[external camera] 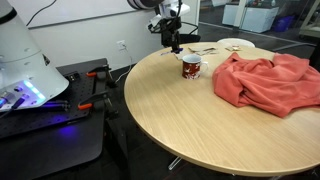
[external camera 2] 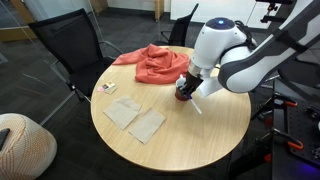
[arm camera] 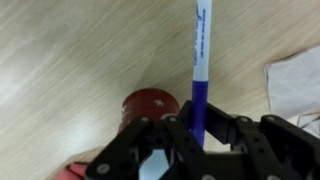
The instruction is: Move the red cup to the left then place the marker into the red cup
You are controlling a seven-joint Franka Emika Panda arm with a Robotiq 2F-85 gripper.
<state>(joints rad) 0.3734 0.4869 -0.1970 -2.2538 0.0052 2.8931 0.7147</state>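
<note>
The red cup [external camera: 191, 67] stands upright on the round wooden table [external camera: 190, 120], with a white pattern on its side. It also shows in an exterior view [external camera 2: 181, 97] and in the wrist view [arm camera: 150, 107]. My gripper [arm camera: 200, 126] is shut on the marker [arm camera: 200, 60], a blue and white pen that sticks out past the fingers. In both exterior views the gripper [external camera: 173, 40] [external camera 2: 188, 87] hovers close above and beside the cup. The marker's white end [external camera 2: 197, 105] sticks out sideways above the table next to the cup, not inside it.
A crumpled red cloth [external camera: 265, 80] [external camera 2: 153, 62] lies on the table beyond the cup. Two paper napkins [external camera 2: 122, 112] [external camera 2: 148, 125] and a small card [external camera 2: 107, 88] lie on the table. Black chairs [external camera 2: 70, 50] stand around it. A napkin edge [arm camera: 296, 85] shows in the wrist view.
</note>
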